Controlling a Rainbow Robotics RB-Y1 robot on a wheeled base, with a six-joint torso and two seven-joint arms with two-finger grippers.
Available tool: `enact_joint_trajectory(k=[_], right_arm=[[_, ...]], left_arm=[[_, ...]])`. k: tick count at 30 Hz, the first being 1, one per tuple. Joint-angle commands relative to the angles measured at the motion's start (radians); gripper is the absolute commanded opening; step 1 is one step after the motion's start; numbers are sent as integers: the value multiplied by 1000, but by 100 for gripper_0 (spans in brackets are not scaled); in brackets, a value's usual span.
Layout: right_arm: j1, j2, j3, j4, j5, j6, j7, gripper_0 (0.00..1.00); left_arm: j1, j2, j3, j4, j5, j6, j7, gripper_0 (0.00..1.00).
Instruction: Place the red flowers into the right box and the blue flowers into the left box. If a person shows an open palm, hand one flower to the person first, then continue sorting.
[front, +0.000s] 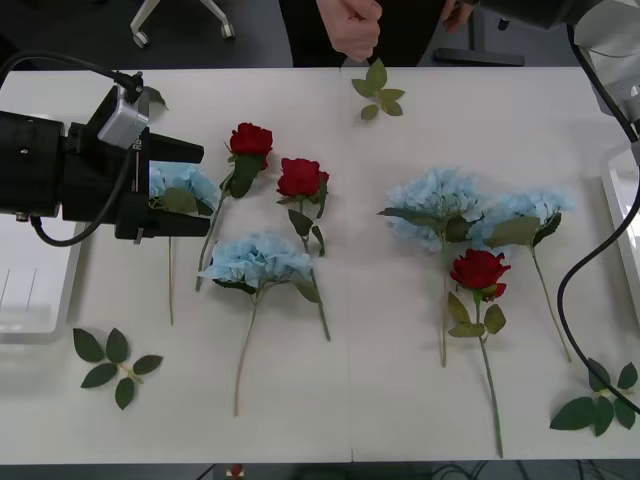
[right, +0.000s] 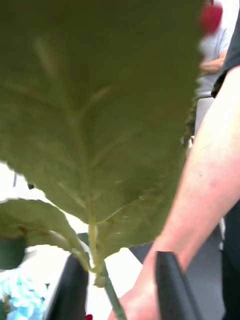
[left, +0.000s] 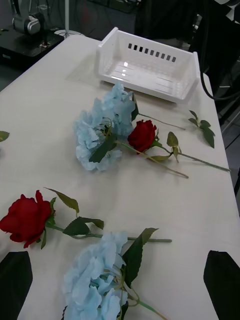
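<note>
Right wrist view: the right gripper (right: 120, 285) is open around a flower stem (right: 111, 295), its leaf (right: 95, 110) blocking the lens, beside a person's hand (right: 137, 300). The left gripper (front: 185, 190), fingers apart, hovers over a blue flower (front: 180, 185); stems run lengthwise toward the robot.

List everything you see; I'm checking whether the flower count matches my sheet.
red flowers: three, deep red, lying mid-table
blue flowers: four, pale blue, lying across the table
flower stem: one, green with a big leaf, at the right gripper; bloom hidden
leaf sprigs: four, green, near the table edges
left box: one, white, table's left edge
right box: one, white, table's right edge
table: one, white
person's hand: closed, far edge
left gripper: open, over a blue flower
right gripper: beside the person's arm
</note>
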Motion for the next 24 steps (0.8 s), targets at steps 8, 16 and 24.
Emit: enact_joint_trajectory(k=[8, 16, 24], right_arm=[[-44, -1, -32, -30, -69, 100, 28, 100], [-53, -63, -32, -30, 35, 201, 14, 100], [-85, -146, -32, -36, 331, 405, -299, 100]], left_arm=[[12, -5, -8, -16, -1, -11, -21, 100], [12, -5, -8, -16, 1, -11, -21, 100], [12, -3, -8, -16, 1, -11, -20, 100]])
